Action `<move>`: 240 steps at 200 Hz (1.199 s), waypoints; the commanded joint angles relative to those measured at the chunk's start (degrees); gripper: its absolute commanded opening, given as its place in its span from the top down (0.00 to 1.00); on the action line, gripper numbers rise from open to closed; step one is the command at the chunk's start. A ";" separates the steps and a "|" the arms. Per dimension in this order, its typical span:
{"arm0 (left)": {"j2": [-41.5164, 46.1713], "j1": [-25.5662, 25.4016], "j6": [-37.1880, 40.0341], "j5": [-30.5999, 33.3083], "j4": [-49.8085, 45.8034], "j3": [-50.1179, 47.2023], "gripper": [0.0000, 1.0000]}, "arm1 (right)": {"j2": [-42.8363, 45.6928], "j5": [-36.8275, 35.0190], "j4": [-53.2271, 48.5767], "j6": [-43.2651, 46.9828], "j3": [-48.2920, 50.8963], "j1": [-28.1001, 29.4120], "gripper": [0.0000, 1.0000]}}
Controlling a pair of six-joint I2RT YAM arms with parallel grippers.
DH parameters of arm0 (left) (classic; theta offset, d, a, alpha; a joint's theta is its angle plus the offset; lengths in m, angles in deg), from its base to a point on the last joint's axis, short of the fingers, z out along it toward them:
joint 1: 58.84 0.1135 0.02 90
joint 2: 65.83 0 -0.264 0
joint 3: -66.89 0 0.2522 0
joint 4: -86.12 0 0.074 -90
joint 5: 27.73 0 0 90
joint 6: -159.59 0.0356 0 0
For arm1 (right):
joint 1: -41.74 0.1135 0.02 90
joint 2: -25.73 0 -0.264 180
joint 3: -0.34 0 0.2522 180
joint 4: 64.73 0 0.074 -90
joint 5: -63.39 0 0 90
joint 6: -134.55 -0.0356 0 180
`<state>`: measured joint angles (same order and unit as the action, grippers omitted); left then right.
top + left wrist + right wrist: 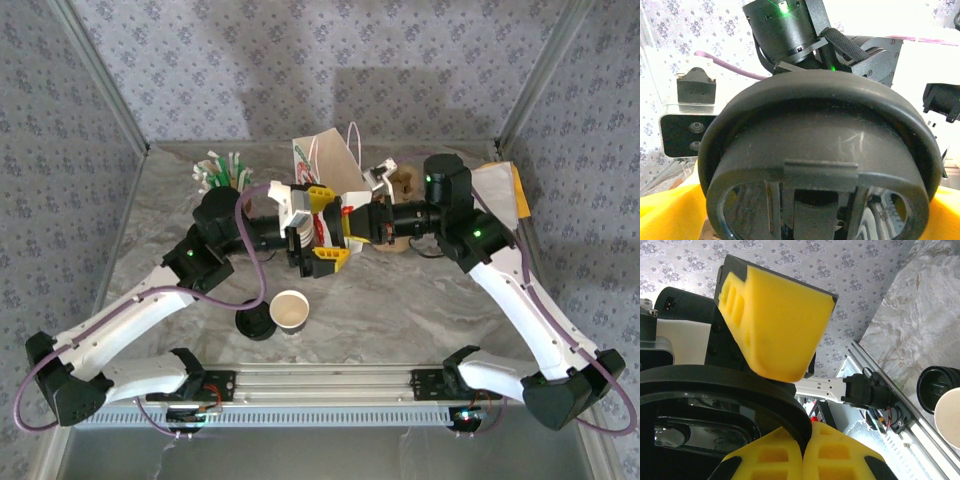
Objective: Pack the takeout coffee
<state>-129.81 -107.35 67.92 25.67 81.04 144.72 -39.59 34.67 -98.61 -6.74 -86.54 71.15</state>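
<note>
The takeout coffee's cream paper cup (289, 310) stands lidless on the table in front of the arms, and shows again as the cup (951, 416) at the right edge of the right wrist view. The round black lid (820, 165) is up in the air at mid-table. My right gripper (807, 445) is shut on the lid's rim (730, 385), yellow pads pinched together. My left gripper (327, 224) faces it, open wide, with one yellow finger (775, 325) on each side of the lid. From above, the right gripper (343, 227) meets the left nose to nose.
A black stack of lids (255, 320) sits left of the cup. At the back stand a cup of straws (222, 172), a white paper bag (325, 160) and a brown item (402, 182). A metal rail (330, 385) borders the near edge.
</note>
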 commanded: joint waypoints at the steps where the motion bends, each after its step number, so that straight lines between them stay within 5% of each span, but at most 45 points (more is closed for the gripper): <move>1: 0.00 -0.27 -0.70 -1.28 2.77 3.36 0.00 | 0.24 -0.09 4.69 -2.43 0.31 0.26 0.95; 155: -0.25 -0.28 -0.43 1.05 4.32 3.34 0.17 | -0.64 -1.86 5.11 -2.51 1.58 0.30 0.93; 240: 1.60 -0.28 7.36 3.57 -7.57 4.21 0.26 | 0.75 -2.47 0.22 -0.04 0.01 -3.86 0.67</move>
<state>-130.05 -107.33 71.00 28.25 78.64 146.07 -39.72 32.73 -95.26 -8.40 -85.56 69.12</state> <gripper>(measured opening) 0.781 0.303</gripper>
